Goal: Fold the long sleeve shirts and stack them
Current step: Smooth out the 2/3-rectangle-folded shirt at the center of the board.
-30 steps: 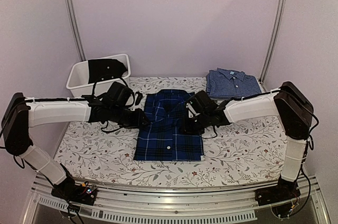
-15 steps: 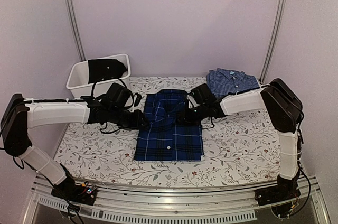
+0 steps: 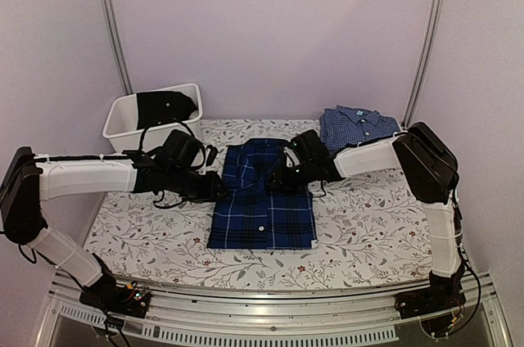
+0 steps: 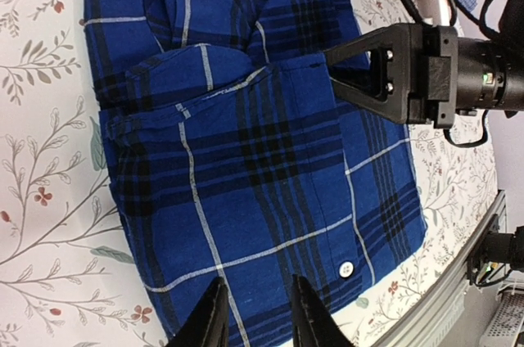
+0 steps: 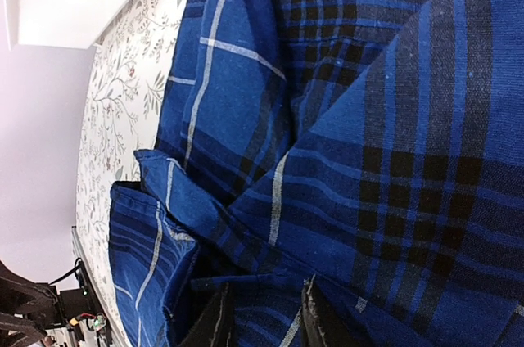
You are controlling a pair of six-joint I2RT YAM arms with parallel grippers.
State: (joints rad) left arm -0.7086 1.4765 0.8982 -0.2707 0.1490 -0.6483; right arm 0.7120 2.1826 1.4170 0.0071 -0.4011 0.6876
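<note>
The left gripper hovers over the folded plaid shirt and the right gripper is down at it, both parted, empty; stacking it onto the checked shirt seems next.

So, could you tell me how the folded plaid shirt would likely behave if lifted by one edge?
Probably floppy: the plaid shirt is soft cloth, and its folded layers bulge and crease. Lifted so, it would likely sag and unfold, since nothing pins the folds. Pushed, it may bunch on the tablecloth rather than slide.
</note>
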